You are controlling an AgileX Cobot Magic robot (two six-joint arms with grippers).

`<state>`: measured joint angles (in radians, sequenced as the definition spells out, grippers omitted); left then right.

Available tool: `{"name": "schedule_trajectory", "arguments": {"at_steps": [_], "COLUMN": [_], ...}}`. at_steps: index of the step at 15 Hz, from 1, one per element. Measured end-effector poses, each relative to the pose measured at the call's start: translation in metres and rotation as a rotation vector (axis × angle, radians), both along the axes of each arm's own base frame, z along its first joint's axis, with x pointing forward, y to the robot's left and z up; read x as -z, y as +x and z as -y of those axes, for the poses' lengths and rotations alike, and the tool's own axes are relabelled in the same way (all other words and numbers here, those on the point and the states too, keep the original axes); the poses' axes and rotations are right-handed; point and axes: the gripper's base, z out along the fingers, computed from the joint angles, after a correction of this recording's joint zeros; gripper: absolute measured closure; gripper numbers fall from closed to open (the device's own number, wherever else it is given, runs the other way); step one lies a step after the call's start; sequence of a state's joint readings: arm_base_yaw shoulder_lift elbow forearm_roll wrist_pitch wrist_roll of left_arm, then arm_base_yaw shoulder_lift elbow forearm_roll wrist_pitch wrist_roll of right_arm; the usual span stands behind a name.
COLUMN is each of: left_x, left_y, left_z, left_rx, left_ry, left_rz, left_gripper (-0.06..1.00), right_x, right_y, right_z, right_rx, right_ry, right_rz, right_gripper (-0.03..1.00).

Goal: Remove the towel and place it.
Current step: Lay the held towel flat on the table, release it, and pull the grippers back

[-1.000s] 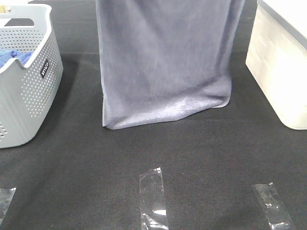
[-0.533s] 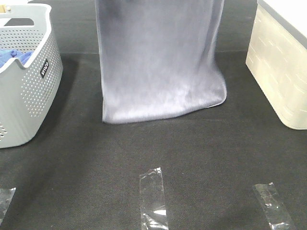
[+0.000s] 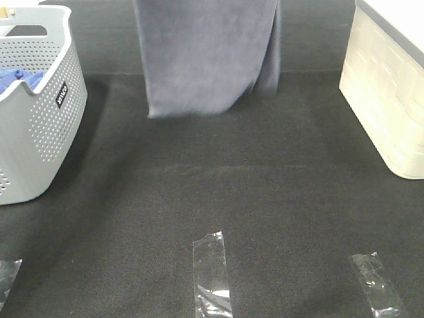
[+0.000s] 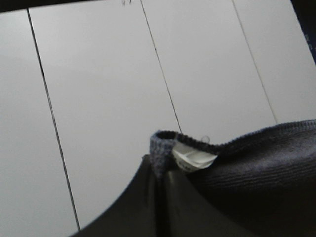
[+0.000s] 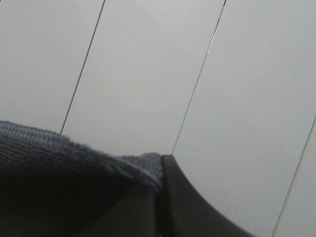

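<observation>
Left jaws, right jaws each clamped on towel (image 3: 205, 56) hem; towel hangs between basket (image 3: 40, 132), bin (image 3: 384, 106).

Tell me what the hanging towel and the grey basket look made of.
The towel: soft terry-like cloth, matte slate-grey, going by its fuzzy nap and draping. The basket: probably moulded plastic, smooth light grey, walls perforated with small holes.

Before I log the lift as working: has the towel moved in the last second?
Yes. The towel has risen, its bottom edge now much farther from the middle tape strip.
</observation>
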<state>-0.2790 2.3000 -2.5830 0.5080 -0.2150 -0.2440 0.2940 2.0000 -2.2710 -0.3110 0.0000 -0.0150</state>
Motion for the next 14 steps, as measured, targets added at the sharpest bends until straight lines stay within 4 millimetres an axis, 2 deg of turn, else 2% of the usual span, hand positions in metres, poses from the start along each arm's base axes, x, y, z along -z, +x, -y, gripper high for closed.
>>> {"name": "schedule_trajectory", "arguments": {"at_steps": [1, 3, 5, 7, 10, 11, 14], "left_x": [0.000, 0.014, 0.040, 0.063, 0.096, 0.115, 0.133], "left_y": [0.001, 0.011, 0.025, 0.031, 0.026, 0.018, 0.006], "left_z": [-0.002, -0.005, -0.004, 0.000, 0.008, 0.012, 0.013], "left_rx": [-0.002, -0.030, -0.091, -0.144, -0.166, -0.166, -0.148], "left_ry": [0.000, 0.011, 0.029, -0.002, -0.056, -0.003, 0.071], "left_rz": [0.006, -0.052, -0.216, -0.455, -0.838, -1.066, -1.286], "left_gripper": [0.94, 0.94, 0.94, 0.94, 0.94, 0.94, 0.94], "right_x": [-0.003, 0.007, 0.032, 0.059, 0.082, 0.090, 0.109], "right_y": [-0.002, 0.002, 0.012, 0.019, 0.016, 0.012, -0.001], "right_z": [0.001, 0.003, 0.003, 0.001, 0.000, 0.000, -0.001], "right_rx": [0.006, 0.035, 0.078, 0.109, 0.117, 0.115, 0.103], "right_ry": [-0.009, -0.038, -0.079, -0.110, -0.091, -0.080, -0.072], "right_rz": [0.011, -0.075, -0.243, -0.419, -0.649, -0.759, -1.014], "right_gripper": [0.97, 0.97, 0.97, 0.97, 0.97, 0.97, 0.97]}}
